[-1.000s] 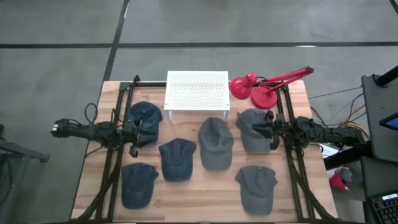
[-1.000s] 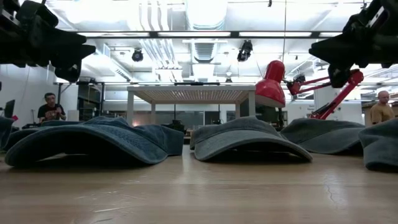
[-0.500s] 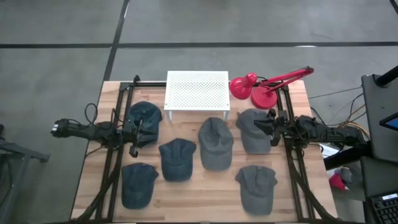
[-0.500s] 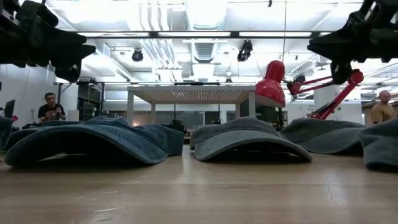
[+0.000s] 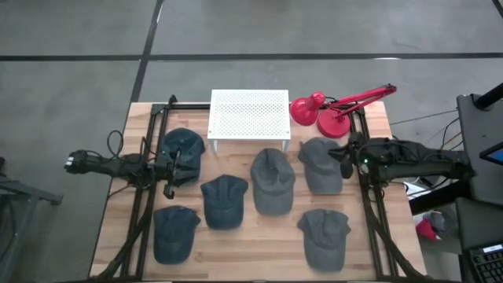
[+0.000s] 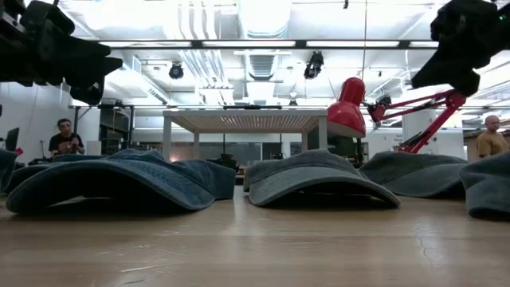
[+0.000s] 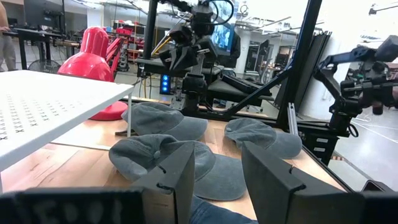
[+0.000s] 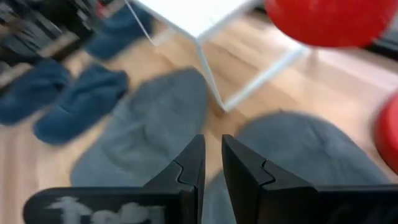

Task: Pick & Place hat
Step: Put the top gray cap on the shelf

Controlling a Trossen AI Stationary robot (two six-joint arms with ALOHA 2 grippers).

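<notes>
Six hats spread across the table (image 5: 236, 244), with a white rack (image 5: 248, 115) and red lamp (image 5: 334, 110) crowding the back edge. Bare wood runs along the front. The right gripper (image 5: 344, 160), fingers nearly pinched together and empty, hovers over the grey hat (image 5: 318, 163) beside the lamp. The left gripper (image 5: 174, 170) waits above the blue hat (image 5: 182, 151), fingers parted.

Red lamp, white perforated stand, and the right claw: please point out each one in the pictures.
red lamp (image 5: 306, 108): high view, on its round shade.
white perforated stand (image 5: 249, 114): high view, middle of its top plate.
right claw (image 8: 211, 163): right wrist view, between its two nearly closed fingertips.
</notes>
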